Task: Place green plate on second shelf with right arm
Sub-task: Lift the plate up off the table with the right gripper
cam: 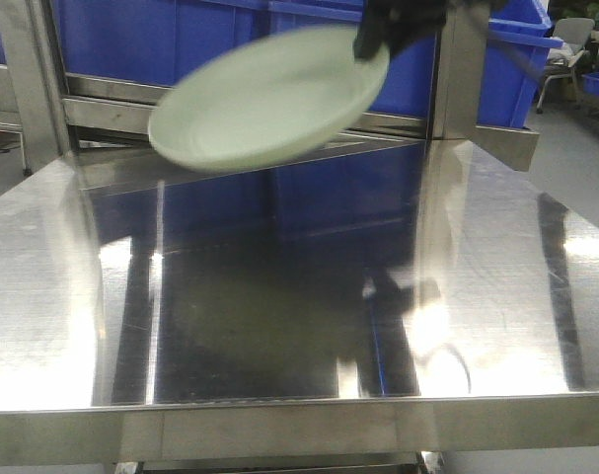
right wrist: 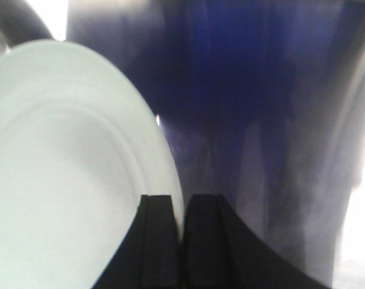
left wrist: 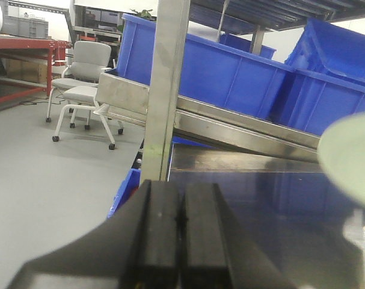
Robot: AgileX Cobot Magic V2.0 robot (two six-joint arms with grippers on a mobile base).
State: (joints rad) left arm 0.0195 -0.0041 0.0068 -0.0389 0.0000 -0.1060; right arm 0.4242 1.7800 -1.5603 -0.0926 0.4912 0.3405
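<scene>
**Right tool.** The right arm's black two-finger gripper (right wrist: 181, 208) is clamped on the rim of the round, shallow, pale mint-green plastic plate (right wrist: 68, 168), with one finger on each face. It holds the plate by the edge only.

**Task item.** In the front view the plate (cam: 269, 99) hangs in the air above the brushed stainless-steel shelf surface (cam: 279, 336). It touches nothing and is tilted, left edge lower. Its outline is blurred.

**Left tool.** The left arm's black gripper (left wrist: 182, 201) has its fingers pressed together with nothing between them. It sits near the shelf's left side, facing a square steel upright post (left wrist: 170, 78).

**Risks, as judged.**
- A rim-only pinch on smooth plastic carries the whole plate off one edge, so the plate may pivot or slip in the grip.
- If the plate is lowered at this tilt, the low edge meets the steel first and may skid when let go.
- The posts and the sloped steel rail behind leave little margin, so the plate's far rim could clip them.

**Surface.** The shelf is highly reflective and shows glare patches. A dark reflection lies under the plate.

**Beyond.** Large blue plastic bins (cam: 181, 39) rest on the sloped rail.

**Room.** There is a grey floor (left wrist: 38, 180) and a pale grey office chair (left wrist: 86, 78) on castors, with a red metal rack (left wrist: 20, 54) further back.
</scene>
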